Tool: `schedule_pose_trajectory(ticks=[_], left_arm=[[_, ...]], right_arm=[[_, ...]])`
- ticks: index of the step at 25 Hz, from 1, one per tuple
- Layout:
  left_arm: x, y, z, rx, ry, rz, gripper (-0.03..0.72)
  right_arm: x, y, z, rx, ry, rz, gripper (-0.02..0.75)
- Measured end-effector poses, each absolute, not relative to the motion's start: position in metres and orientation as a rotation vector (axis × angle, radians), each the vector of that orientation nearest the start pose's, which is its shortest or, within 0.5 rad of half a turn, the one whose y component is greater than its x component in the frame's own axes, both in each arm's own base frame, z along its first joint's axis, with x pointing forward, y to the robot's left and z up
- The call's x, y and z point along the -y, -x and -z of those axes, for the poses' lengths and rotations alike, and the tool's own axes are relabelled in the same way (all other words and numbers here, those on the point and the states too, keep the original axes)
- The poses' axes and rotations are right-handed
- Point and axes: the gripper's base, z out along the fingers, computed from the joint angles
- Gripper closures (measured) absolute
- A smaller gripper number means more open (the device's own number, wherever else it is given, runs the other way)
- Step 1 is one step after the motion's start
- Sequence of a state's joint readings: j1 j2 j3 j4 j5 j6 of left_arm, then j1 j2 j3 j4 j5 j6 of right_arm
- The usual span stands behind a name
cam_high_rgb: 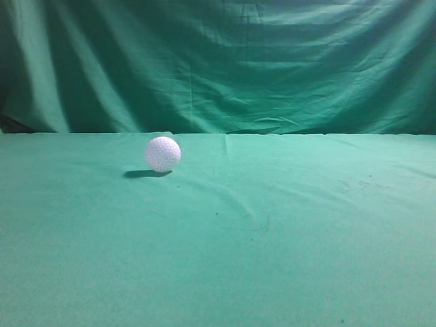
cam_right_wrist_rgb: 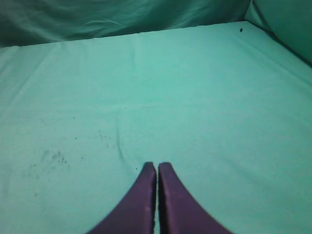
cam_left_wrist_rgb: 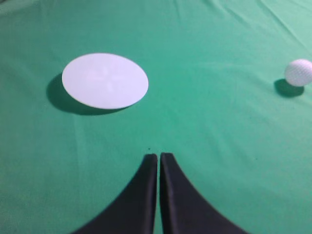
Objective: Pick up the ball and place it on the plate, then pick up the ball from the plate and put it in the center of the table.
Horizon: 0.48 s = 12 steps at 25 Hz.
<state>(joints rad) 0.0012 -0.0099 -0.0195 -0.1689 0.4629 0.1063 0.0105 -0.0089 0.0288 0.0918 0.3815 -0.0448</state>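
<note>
The white dimpled ball (cam_high_rgb: 163,154) rests on the green cloth table (cam_high_rgb: 286,225), left of the middle in the exterior view. It also shows at the right edge of the left wrist view (cam_left_wrist_rgb: 298,72). A round white plate (cam_left_wrist_rgb: 105,80) lies flat on the cloth at the upper left of the left wrist view, apart from the ball. My left gripper (cam_left_wrist_rgb: 159,157) is shut and empty above bare cloth, below and between the plate and the ball. My right gripper (cam_right_wrist_rgb: 157,165) is shut and empty over bare cloth. Neither gripper shows in the exterior view.
A draped green cloth backdrop (cam_high_rgb: 225,61) hangs behind the table's far edge and also shows in the right wrist view (cam_right_wrist_rgb: 97,17). Small dark specks (cam_right_wrist_rgb: 48,158) mark the cloth left of the right gripper.
</note>
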Motion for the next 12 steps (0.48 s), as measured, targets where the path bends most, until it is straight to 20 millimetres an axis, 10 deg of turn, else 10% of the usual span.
schedule_pose_trajectory(ticks=[12], left_arm=[[0.0057,-0.0524,-0.1754,-1.85,-0.097,0.048,0.688]], right_arm=[[-0.0037,-0.0524,-0.1698,-1.885,-0.005,-0.067,0.738]])
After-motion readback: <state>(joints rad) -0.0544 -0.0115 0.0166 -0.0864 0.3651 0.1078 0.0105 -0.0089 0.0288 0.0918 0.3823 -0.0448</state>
